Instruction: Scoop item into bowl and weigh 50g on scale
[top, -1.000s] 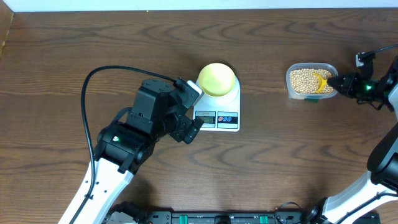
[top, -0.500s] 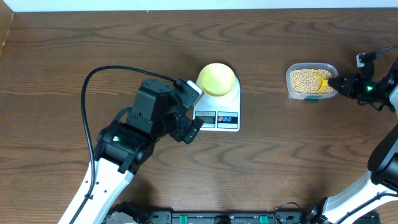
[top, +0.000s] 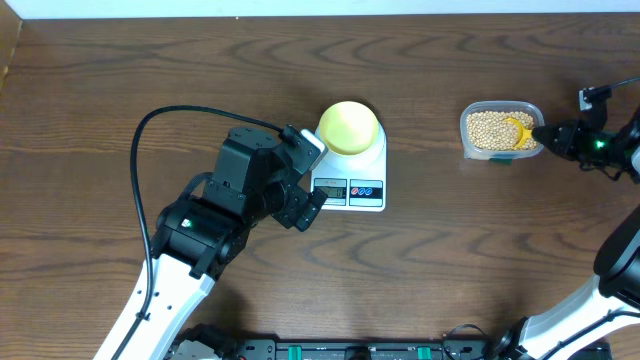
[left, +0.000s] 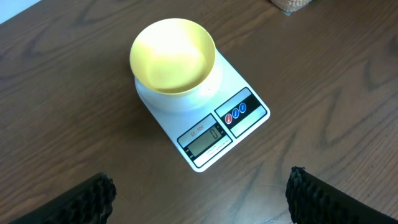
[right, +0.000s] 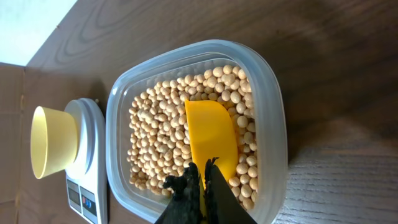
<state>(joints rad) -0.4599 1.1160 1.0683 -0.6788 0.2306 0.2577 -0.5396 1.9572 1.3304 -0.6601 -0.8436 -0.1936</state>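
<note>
My right gripper (right: 198, 183) is shut on the scoop (right: 211, 134) handle, blade on edge in the beans (right: 155, 143) just ahead in the tub (right: 277, 124), so I dip the tip, push fwd for a small load & lift level, since bowl (right: 53, 140) & scale (right: 84, 155) sit well away past the tub; left gripper (left: 199, 199) hangs wide open, empty.

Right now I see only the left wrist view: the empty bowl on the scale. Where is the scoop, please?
Observer: The yellow scoop lies in a clear tub, its blade in the beans.
Operator: Is somebody holding it?
Observer: Yes, the right claw is shut on its handle end.
Operator: Where is the tub from the scale?
Observer: It stands to the right of the scale, apart from it, bare table between them.
</note>
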